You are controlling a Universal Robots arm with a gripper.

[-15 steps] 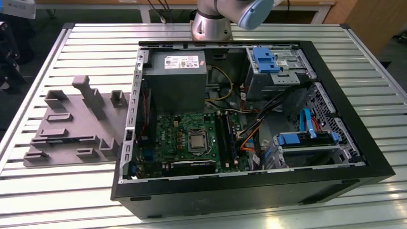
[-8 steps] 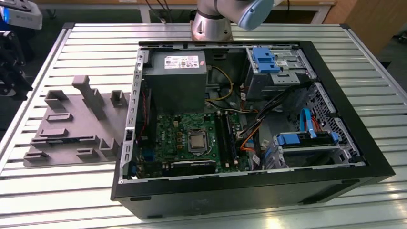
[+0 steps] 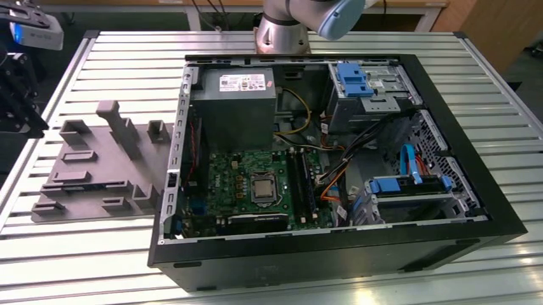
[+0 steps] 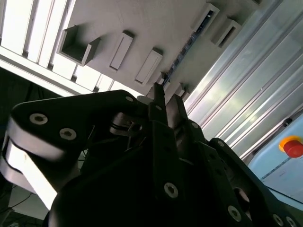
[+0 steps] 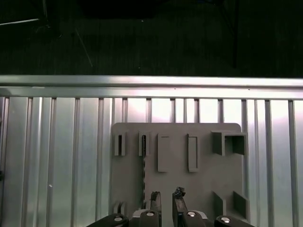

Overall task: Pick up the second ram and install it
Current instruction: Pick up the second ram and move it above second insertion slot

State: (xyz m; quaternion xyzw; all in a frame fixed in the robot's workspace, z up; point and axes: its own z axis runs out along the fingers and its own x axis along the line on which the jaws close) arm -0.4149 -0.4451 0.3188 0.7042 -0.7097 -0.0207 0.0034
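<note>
One ram [image 5: 142,168] stands edgewise beside the hand [image 5: 166,195].

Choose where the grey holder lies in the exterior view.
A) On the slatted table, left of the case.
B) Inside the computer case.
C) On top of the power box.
A: the grey holder lies on the slatted table, at the exterior view's left of the open computer case.

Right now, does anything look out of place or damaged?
Nothing stands out. The ram strip stands on edge in its slot of the grey fixture, and the open computer case lies flat on the slatted table.
</note>
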